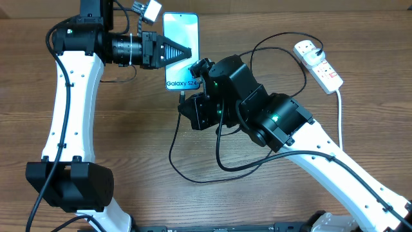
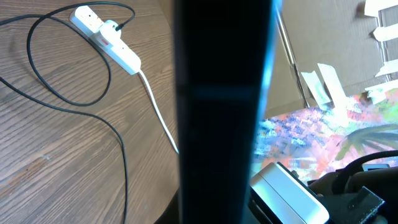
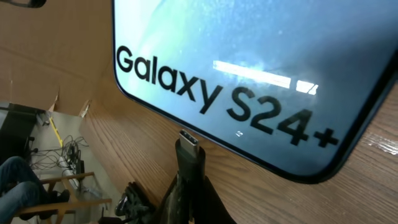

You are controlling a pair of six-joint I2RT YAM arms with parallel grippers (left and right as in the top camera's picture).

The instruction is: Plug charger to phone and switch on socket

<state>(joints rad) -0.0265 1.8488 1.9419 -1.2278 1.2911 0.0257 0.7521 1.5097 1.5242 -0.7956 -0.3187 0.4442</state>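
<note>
phone [image 1: 180, 38]: screen-up over the counter [image 1: 141, 142], "Galaxy S24+" readable. It is held well up off the counter, not lying on it.
left tool [image 1: 187, 51]: clenched on the phone. It comes in over the long edge that faces away from the socket [image 1: 320, 62], one finger across the screen, and looks to be steadying the phone.
right tool [image 3: 189, 186]: clenched on the connector end of the charger [image 3: 189, 158], just below the phone's bottom edge.
connector: tip is just short of the phone's bottom edge at about mid-width and lines up with the port. Its metal end shows before the edge, so it is judged still outside the port.
plug [image 2: 111, 28]: sits in the socket, well away from the phone, so that end looks done.
cable: runs in loose loops over the counter between phone and socket, no visible snag.
white lead [image 2: 155, 112]: leaves the socket's end, separate from the charger.
switches: red marks visible, on or off cannot be read, and neither tool is near them.
done: phone held, plug in the socket, connector brought close to the port.
left: push the connector home, let go, reach across to the socket, flip the switch.
progress: roughly halfway, at the insertion step.
</note>
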